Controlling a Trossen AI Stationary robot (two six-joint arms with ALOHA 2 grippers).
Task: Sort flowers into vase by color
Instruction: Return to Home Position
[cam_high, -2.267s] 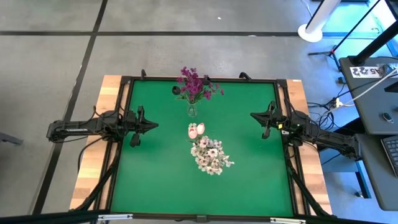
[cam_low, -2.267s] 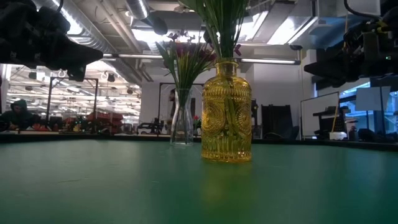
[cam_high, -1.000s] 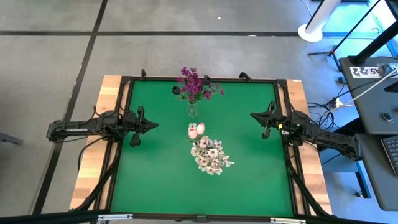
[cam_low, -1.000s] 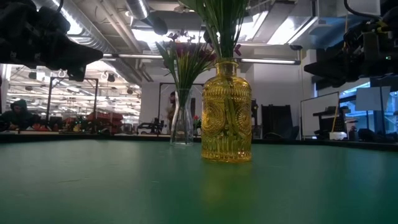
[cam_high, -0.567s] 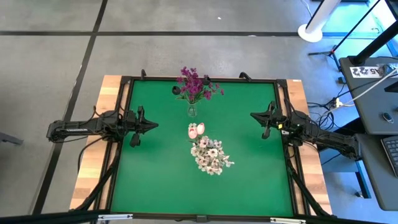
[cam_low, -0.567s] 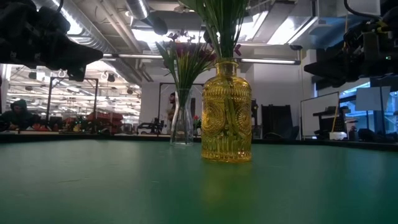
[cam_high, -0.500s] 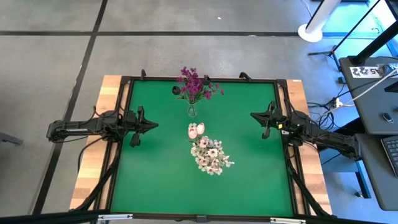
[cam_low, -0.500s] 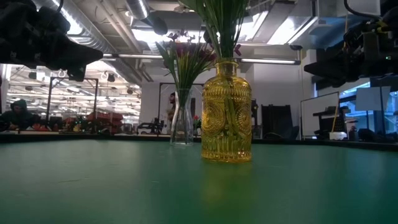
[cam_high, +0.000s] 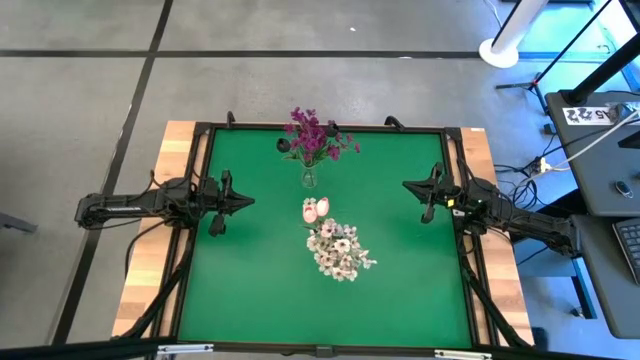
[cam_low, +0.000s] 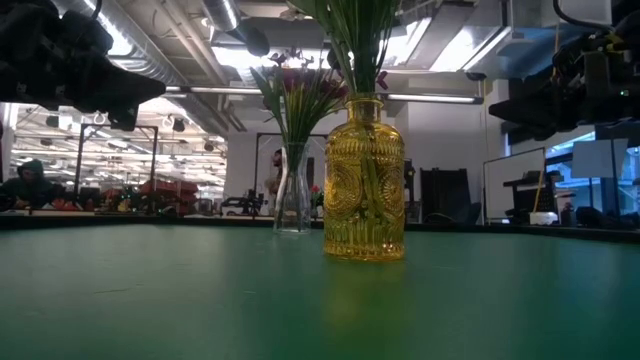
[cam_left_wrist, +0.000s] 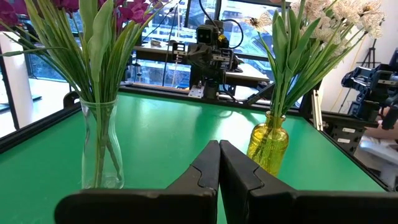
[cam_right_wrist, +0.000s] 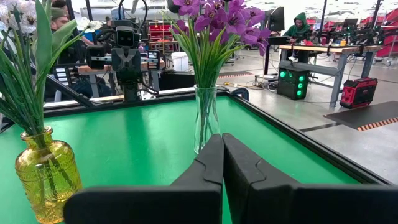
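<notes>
Magenta-purple flowers (cam_high: 314, 134) stand with their green stems in a clear glass vase (cam_high: 309, 179) near the table's far edge; the vase also shows in the left wrist view (cam_left_wrist: 99, 140) and the right wrist view (cam_right_wrist: 206, 121). White blossom sprays (cam_high: 340, 250) and pink tulip buds (cam_high: 316, 209) stand in a yellow glass vase (cam_low: 365, 195) at the table's middle. My left gripper (cam_high: 250, 200) is shut and empty at the table's left. My right gripper (cam_high: 407, 185) is shut and empty at the table's right. Both hover above the table.
The green table (cam_high: 250, 290) has a raised dark frame (cam_high: 320, 127) around it. Both vases stand upright on their bases. People show in the room beyond the table (cam_low: 30, 180).
</notes>
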